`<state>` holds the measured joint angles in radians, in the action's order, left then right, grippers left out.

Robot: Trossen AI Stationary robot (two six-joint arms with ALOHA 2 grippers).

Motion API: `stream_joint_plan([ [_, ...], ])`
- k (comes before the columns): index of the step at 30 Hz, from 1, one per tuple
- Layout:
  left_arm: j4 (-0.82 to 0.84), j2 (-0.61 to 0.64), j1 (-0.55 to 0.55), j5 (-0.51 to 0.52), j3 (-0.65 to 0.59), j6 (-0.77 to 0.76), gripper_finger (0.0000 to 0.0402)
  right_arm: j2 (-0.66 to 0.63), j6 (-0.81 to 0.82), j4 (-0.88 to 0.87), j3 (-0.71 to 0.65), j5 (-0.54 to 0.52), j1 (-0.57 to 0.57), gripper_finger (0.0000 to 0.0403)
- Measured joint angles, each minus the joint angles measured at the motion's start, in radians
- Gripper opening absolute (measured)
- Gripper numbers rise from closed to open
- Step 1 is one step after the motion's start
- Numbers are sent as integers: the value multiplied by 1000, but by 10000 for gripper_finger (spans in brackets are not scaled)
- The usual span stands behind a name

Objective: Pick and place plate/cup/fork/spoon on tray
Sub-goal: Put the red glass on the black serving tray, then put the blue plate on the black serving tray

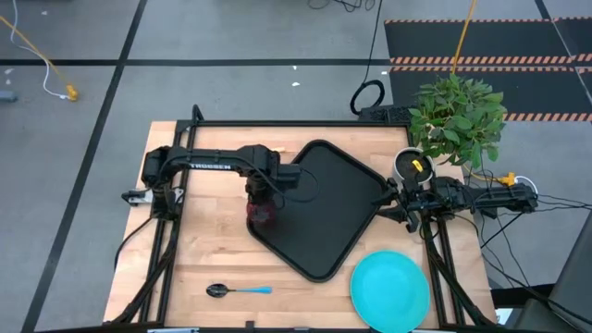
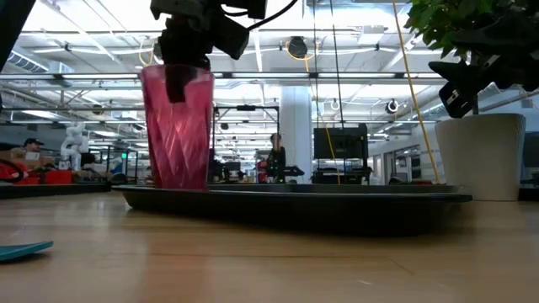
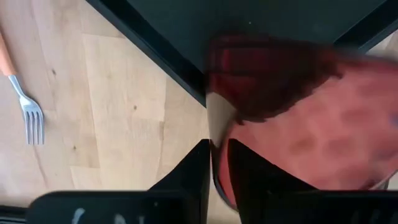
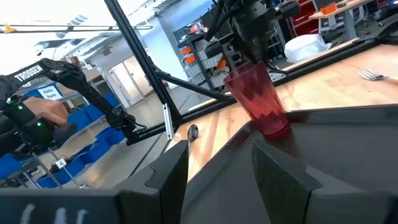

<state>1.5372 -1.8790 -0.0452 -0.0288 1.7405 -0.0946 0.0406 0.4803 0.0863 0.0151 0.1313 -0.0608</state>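
left tool (image 2: pixel 181 80): opening, letting go of cup (image 2: pixel 178 126) rim, at tray (image 1: pixel 328 217) edge
cup: light, stiff, slick; rim pinch works
right tool (image 4: pixel 214 162): apart, idle beside the tray

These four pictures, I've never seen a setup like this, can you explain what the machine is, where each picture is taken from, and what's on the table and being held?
This is a robot with two dark arms at a wooden table, each arm ending in a two-finger gripper. One picture looks straight down from above, one looks level across the tabletop, and the other two come from cameras on the arms' wrists.

The left gripper is opening on a dark red cup, letting go of its rim at the edge of the black tray. Whether the cup already rests on the tray is hard to tell. The right gripper waits open at the tray's far corner.

A turquoise plate and a blue-handled spoon lie on the table, and a fork shows in the left wrist view. A potted plant stands behind the right arm.
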Motion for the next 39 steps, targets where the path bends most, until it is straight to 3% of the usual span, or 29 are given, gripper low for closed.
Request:
stream_joint_plan([
  [24,-50,0,3,-20,0,74,74,0,4,-20,0,2,0,169],
  [32,37,0,0,-7,0,118,74,0,2,-20,0,2,0,169],
  [39,36,11,0,3,68,114,74,0,4,-20,0,2,0,169],
])
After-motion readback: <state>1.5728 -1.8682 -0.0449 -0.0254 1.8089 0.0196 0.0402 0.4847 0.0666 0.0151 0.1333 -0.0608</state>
